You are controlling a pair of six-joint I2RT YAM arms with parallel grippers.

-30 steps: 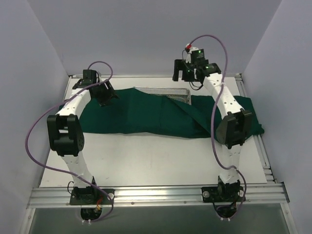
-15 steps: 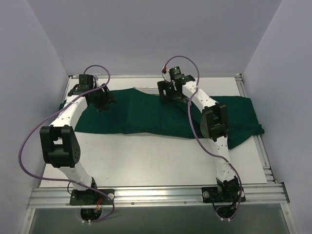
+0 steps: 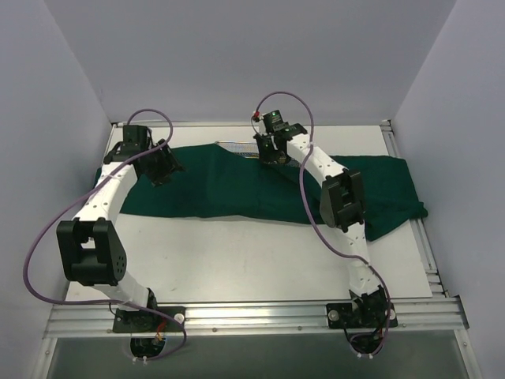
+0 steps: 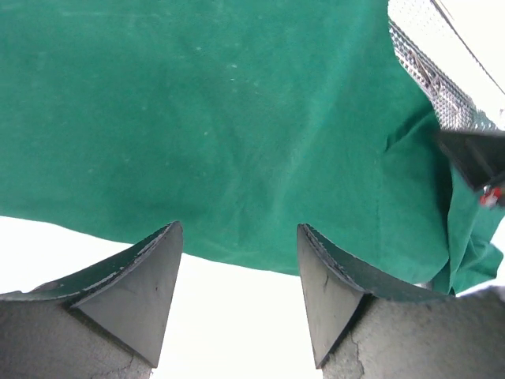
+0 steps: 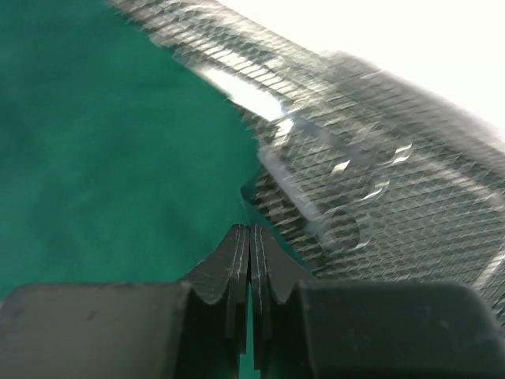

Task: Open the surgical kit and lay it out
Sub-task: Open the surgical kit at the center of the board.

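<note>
A dark green cloth drape [image 3: 221, 185] is seen spread across the white table [image 3: 237, 260], the left gripper [image 4: 237, 230] held wide open above its left end. Farther back, the right gripper [image 5: 251, 237] is pressed shut at the cloth's edge, beside a partly covered rectangular silver wire-mesh tray [image 5: 379, 205].

Drape [image 4: 237, 118]: matt green cloth, faintly fuzzy. Tray [image 5: 379, 197]: shiny silver wire mesh. Table [image 3: 252, 260]: smooth matt white.

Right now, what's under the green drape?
A wire-mesh tray, its far edge exposed; the drape hides the rest. Tray contents too blurred to name.
</note>
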